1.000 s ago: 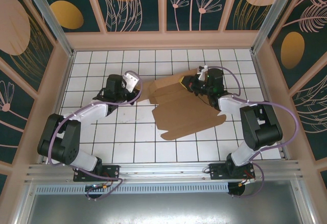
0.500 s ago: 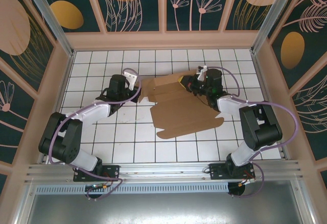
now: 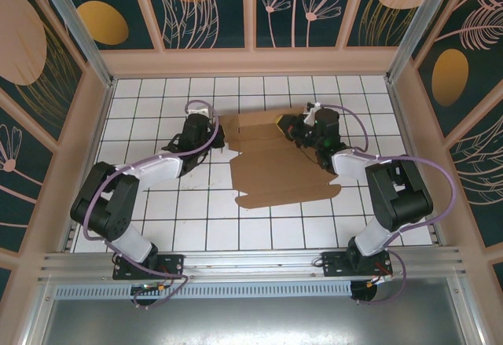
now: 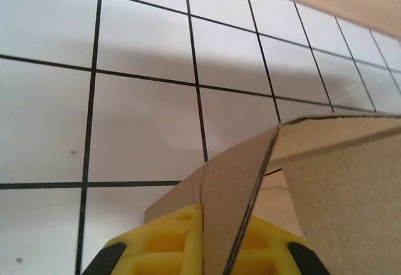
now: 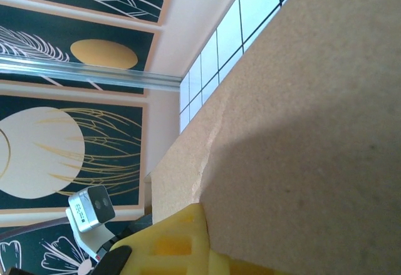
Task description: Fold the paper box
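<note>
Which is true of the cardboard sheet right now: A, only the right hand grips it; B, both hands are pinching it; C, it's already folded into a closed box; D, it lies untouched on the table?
B: the left hand is clamped on a raised flap of the paper box, and the right hand is shut on its far right edge.

Plain brown corrugated paper box [image 3: 275, 168], unprinted die-cut sheet still unfolded, creased panels and notched flaps, spread mostly flat mid-bench [image 3: 157, 203], far strip creased, left flap raised off the gridded surface
</note>
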